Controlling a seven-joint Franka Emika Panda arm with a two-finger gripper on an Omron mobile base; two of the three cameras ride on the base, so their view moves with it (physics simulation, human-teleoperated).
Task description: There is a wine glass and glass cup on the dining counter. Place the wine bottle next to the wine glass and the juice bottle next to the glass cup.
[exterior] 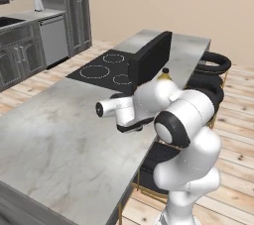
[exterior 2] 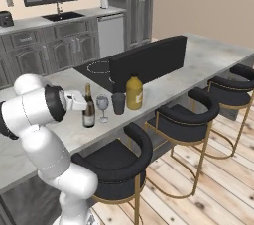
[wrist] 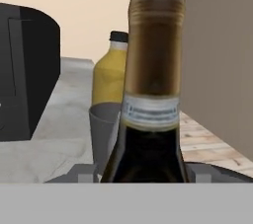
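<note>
The slim dark wine bottle (exterior 2: 89, 111) stands upright at the front edge of the dining counter (exterior 2: 208, 55), and my gripper (exterior 2: 87, 101) is shut on its shoulder from the left. Just right of it is the clear stemmed wine glass (exterior 2: 102, 105), then the dark glass cup (exterior 2: 118, 103), then the yellow juice bottle (exterior 2: 134, 92). In the hand view the wine bottle (wrist: 153, 70) rises between my fingers, its gold foil neck close to the lens. The glass cup (wrist: 104, 129) and the juice bottle (wrist: 109, 70) stand behind it.
A tall black panel (exterior 2: 149, 58) runs along the counter behind the row, beside the inset cooktop (exterior: 101, 68). Black stools with gold legs (exterior 2: 119, 164) (exterior 2: 183, 115) line the front edge. A sink counter (exterior 2: 59, 18) is against the back wall.
</note>
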